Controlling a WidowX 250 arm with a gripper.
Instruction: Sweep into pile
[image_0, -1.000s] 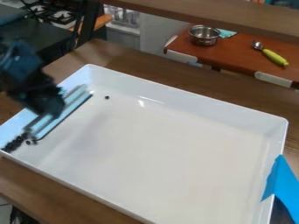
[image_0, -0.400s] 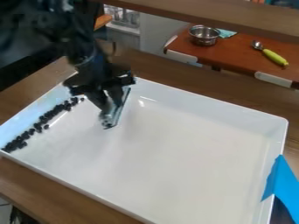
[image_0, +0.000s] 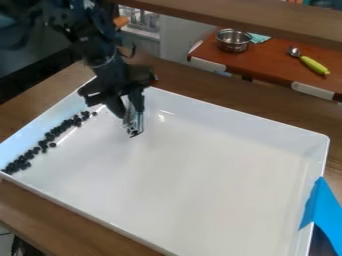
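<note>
Many small round blk pieces (image_0: 50, 136) line one wall of white rect. tray (image_0: 200, 175); my blk claw (image_0: 130, 112) grips shiny flat tool (image_0: 135, 126).

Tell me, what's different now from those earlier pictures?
The black tool, holding the flat, silvery scraper, has moved right, away from the left wall of the white rectangular tray, then slightly back toward the far wall. The scraper has also turned. Small, round, dark beads along the left wall are now uncovered. The tray, round metal pot and green-handled utensil stayed put.
</note>
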